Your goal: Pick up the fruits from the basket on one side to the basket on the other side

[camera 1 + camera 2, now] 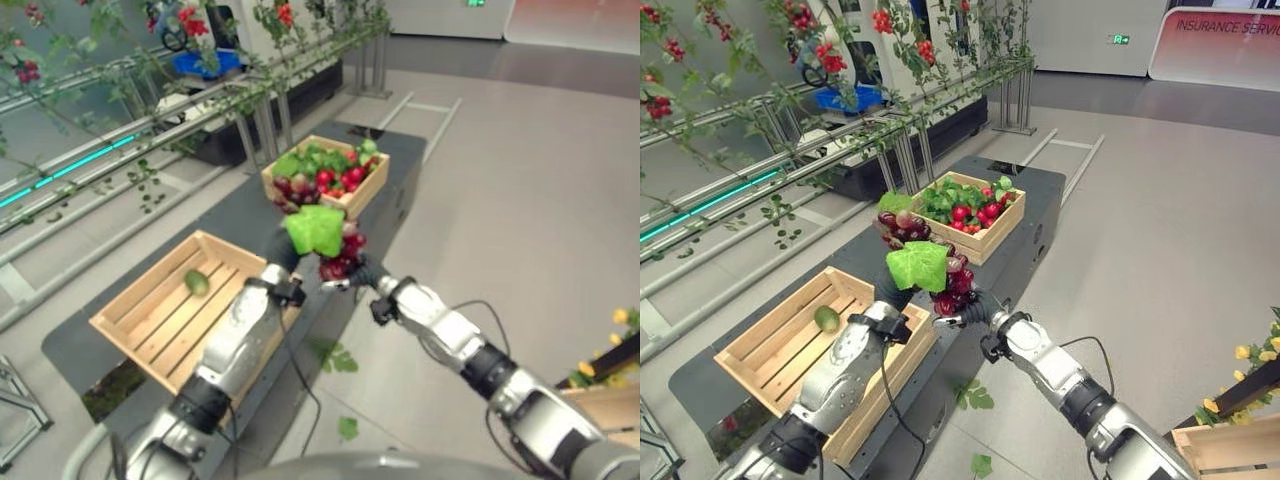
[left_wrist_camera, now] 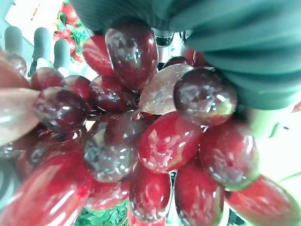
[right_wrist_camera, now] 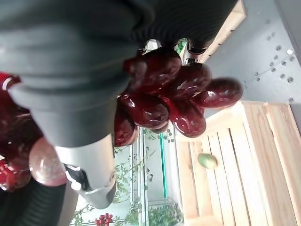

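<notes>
The grape bunch (image 1: 952, 282), dark red with a green leaf (image 1: 918, 265) on top, hangs in the air between the two crates, above the edge of the dark tabletop (image 1: 1035, 205). Both robot hands meet at the bunch. The right robot hand (image 1: 962, 314) is under the bunch from the right; its wrist view shows grapes pressed against the dark cover, but its state cannot be determined. The left robot hand (image 1: 892, 293) reaches up to the bunch from the left; its fingers hold the bunch. In the left wrist view the grapes (image 2: 141, 141) lie directly against the dark cover.

The near crate (image 1: 135, 322), of light wood slats, sits on the tabletop at the left and holds one green fruit (image 1: 197, 283) on its floor. The far crate (image 1: 375, 180) stands further along the tabletop and is packed with red fruit (image 1: 335, 180) and green leaves. Metal rails with vines (image 1: 150, 120) run along the left side of the tabletop.
</notes>
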